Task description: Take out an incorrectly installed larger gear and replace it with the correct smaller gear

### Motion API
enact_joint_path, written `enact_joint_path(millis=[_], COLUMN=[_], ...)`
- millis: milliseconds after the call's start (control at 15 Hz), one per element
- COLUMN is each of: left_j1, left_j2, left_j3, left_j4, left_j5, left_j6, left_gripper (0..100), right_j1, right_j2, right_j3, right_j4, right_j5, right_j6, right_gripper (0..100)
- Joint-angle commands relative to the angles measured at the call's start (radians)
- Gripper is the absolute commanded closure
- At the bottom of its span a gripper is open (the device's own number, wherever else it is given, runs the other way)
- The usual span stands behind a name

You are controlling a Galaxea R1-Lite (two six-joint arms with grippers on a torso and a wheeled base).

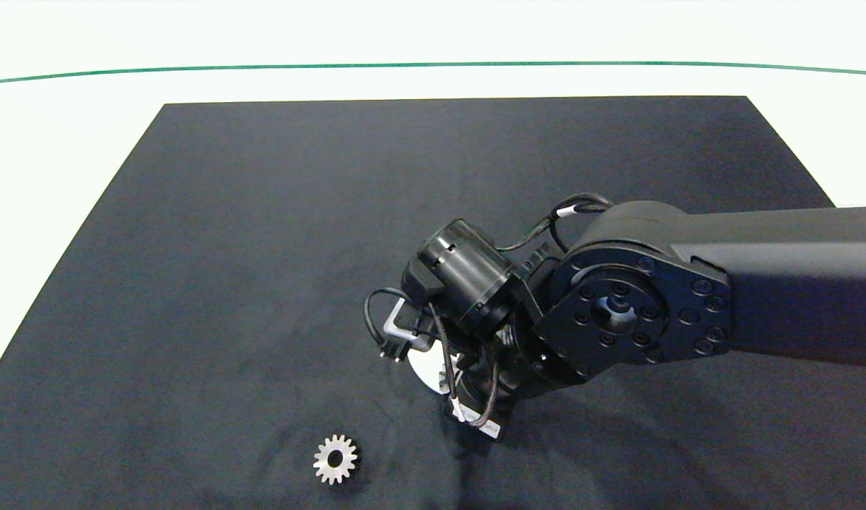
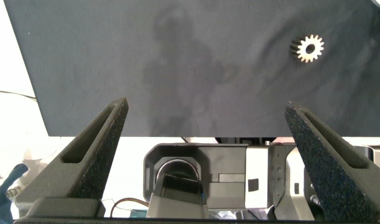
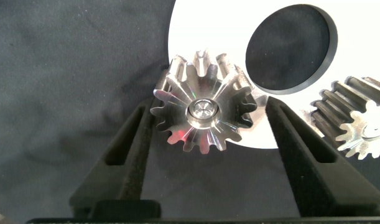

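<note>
Right gripper point(image 3: 205, 134) over white plate point(image 3: 196, 37) near mat's point(image 1: 263, 212) front edge, fingers spread, flanking larger gear point(image 3: 202, 112) seated on peg; you have not gripped yet. Smaller gear point(image 1: 336, 459) waits at front edge. Left gripper point(image 2: 208, 155) spread, parked off mat. Removal and swap remain.

Matte black right arm point(image 1: 759, 283): round screw-ringed joint plate, looping black cables, white tag; dark grey foam-textured fingers point(image 3: 130, 155).
</note>
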Motion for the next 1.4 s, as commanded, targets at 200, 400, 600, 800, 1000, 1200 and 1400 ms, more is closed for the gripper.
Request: enact_joint_path(millis=[200,400,600,800,1000,1200,1400], left_j1=[0.0,0.0,0.0,0.0,0.0,0.0,0.0], left_j2=[-0.003,-0.003,-0.005,-0.005,-0.005,-0.013,-0.019], left_j3=[-0.001,-0.001,-0.001,-0.001,-0.001,-0.009,-0.009], left_j4=[0.007,0.007,0.007,0.007,0.007,0.007,0.009], left_j5=[0.001,0.001,0.001,0.001,0.001,0.002,0.001], left_j6=[-0.002,-0.002,-0.002,-0.002,-0.002,-0.002,-0.002], left_gripper=[0,0,0,0,0,0,0], right_j1=[0.0,0.002,0.002,0.003,0.005,0.006,0.011], right_j2=[0.0,0.0,0.007,0.005,-0.004,-0.021,-0.032], right_j3=[0.0,-0.003,0.0,0.012,0.014,0.014,0.014], right_j4=[0.004,0.003,0.003,0.003,0.003,0.003,0.003], right_j5=[-0.002,-0.001,0.001,0.001,0.001,0.003,0.001], right_j6=[-0.002,-0.002,-0.002,-0.026,-0.025,-0.025,-0.025], right_gripper=[42,48,54,60,66,72,78])
